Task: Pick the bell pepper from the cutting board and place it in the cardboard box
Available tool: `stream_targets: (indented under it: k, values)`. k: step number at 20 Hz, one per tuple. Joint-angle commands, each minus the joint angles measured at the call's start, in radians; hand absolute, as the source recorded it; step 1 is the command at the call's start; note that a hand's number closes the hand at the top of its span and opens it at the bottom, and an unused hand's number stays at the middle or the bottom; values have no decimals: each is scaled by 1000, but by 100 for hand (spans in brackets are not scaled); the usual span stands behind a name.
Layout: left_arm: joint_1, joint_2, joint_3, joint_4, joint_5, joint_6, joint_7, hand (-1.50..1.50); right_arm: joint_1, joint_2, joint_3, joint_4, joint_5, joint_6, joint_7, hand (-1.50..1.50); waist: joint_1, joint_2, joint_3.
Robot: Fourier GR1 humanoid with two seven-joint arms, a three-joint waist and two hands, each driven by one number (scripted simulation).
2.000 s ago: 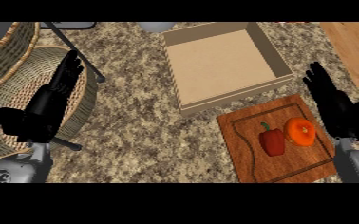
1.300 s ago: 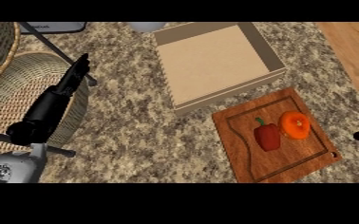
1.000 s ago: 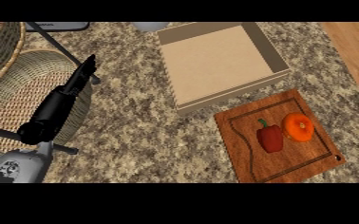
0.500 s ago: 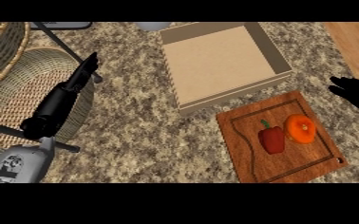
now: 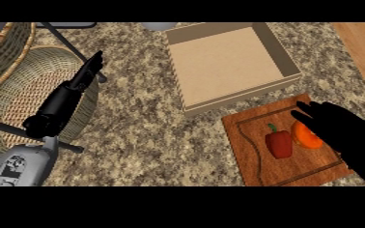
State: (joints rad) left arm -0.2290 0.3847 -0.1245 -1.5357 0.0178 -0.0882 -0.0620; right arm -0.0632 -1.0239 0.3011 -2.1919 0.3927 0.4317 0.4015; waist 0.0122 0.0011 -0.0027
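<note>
A red bell pepper (image 5: pixel 279 142) with a green stem lies on the wooden cutting board (image 5: pixel 249 164) at the lower right. An orange fruit (image 5: pixel 308 136) sits just right of it, partly covered by my right hand (image 5: pixel 340 127). That hand is open with straight fingers, hovering over the board's right side, a little right of the pepper. The open cardboard box (image 5: pixel 230 64) stands behind the board with nothing inside. My left hand (image 5: pixel 70 94) is open at the left, over a wicker basket, far from the pepper.
A wicker basket (image 5: pixel 28 82) sits at the left edge, with black wire legs (image 5: pixel 65 41) crossing it. A grey bowl (image 5: pixel 160 26) peeks in at the top, behind the box. Speckled granite counter (image 5: pixel 143 121) lies between basket and board.
My right hand has come back into view from the right edge and moved left over the board beside the orange fruit. The left arm shifted slightly. Pepper and box have stayed put.
</note>
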Motion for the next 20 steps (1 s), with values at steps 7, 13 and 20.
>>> stream_targets:
  k: [7, 13, 20]
  values:
    - [8, -39, 35, 52, -63, -12, -69, 0, -108, 273, 160, 83, 126, 161, 222, -150, -9, 0, 2]
    - [8, -53, 52, 6, -68, -47, -8, 0, -89, 312, 141, 76, 257, 198, 220, -150, -13, -2, 3]
    - [82, -22, 101, -92, -57, -118, -7, 0, -36, 401, 186, 138, 423, 146, 157, -150, -10, -3, 3]
